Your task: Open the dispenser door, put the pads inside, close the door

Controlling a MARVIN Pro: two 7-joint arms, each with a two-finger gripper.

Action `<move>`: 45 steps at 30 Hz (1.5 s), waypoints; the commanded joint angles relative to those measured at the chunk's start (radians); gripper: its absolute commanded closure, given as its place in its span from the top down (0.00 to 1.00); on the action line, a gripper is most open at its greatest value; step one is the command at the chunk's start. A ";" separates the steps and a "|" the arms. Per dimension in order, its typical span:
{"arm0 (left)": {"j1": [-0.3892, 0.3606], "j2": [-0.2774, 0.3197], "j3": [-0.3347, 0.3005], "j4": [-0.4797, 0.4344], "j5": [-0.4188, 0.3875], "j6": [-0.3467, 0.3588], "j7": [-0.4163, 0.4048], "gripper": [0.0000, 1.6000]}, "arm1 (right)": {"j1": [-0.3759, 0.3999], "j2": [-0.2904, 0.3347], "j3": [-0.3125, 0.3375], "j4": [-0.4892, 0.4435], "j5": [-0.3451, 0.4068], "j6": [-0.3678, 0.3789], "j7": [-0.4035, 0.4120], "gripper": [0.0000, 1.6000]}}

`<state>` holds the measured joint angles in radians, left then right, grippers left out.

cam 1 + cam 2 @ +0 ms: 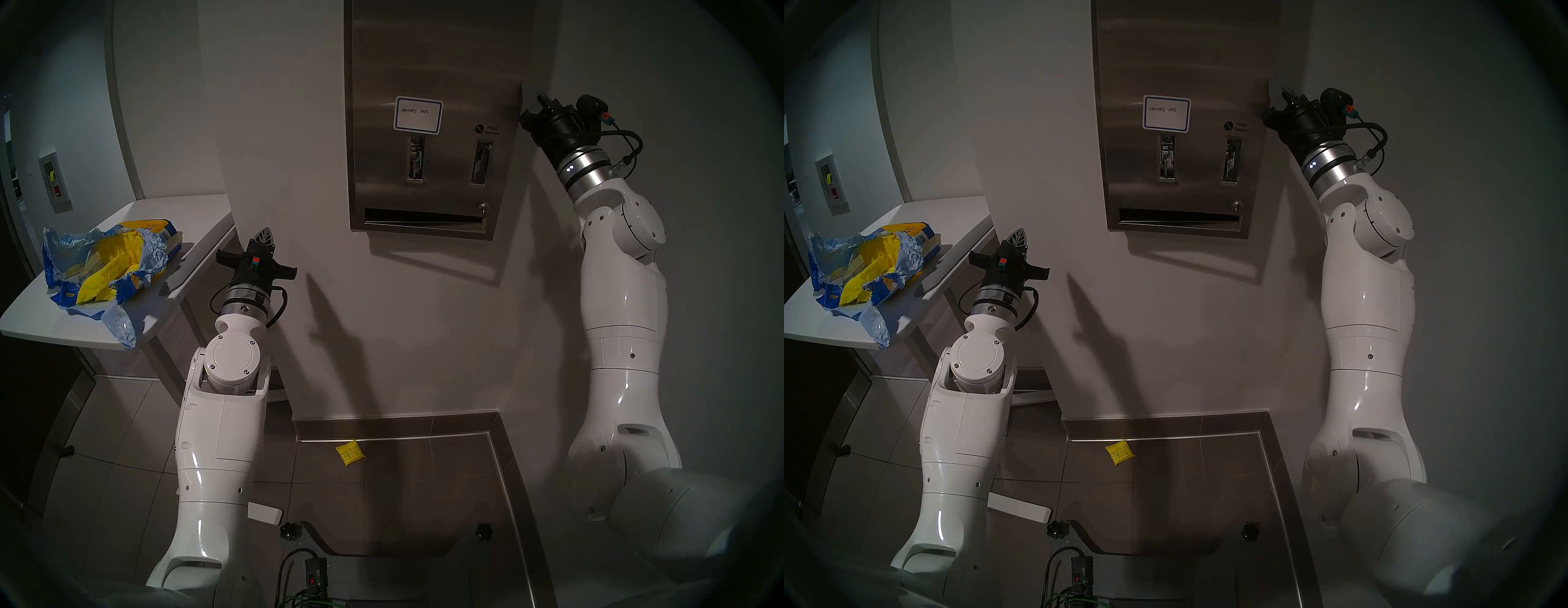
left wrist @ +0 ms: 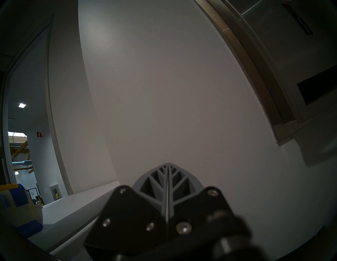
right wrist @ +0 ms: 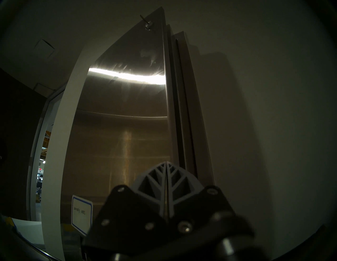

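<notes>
Now | grey wall [image 1: 424,322], tiled floor [image 1: 399,501] | left tool [image 2: 168,164], right tool [image 3: 166,162] closed, empty

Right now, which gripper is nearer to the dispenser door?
Right. The right gripper is at the dispenser door's right edge; the left gripper is below, left of it, by the white table.

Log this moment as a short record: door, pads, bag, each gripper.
dispenser door: ajar; a dark gap shows along its right edge in the right wrist view
yellow pad: lying alone on the floor tiles below the dispenser
torn blue-and-yellow bag: on the white shelf, left
left gripper: shut, empty, near the shelf edge
right gripper: shut, empty, tips at the door's right edge
</notes>
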<state>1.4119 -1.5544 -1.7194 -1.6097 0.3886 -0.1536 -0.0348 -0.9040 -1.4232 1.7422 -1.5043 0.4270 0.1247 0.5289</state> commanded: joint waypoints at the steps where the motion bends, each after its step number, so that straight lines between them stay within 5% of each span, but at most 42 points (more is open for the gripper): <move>1: -0.033 0.006 0.000 -0.030 -0.002 -0.018 0.006 0.00 | 0.073 0.010 -0.004 0.041 -0.001 -0.028 0.012 0.00; 21: -0.031 0.019 0.011 -0.029 -0.013 -0.015 0.018 0.00 | 0.130 0.029 -0.015 0.193 0.002 -0.057 0.038 0.00; 45: -0.029 0.033 0.023 -0.028 -0.025 -0.012 0.031 0.00 | 0.107 0.029 -0.003 0.184 0.007 -0.054 0.029 0.00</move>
<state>1.4123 -1.5258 -1.6942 -1.6071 0.3642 -0.1537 -0.0082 -0.8238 -1.3964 1.7388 -1.2805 0.4340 0.0740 0.5591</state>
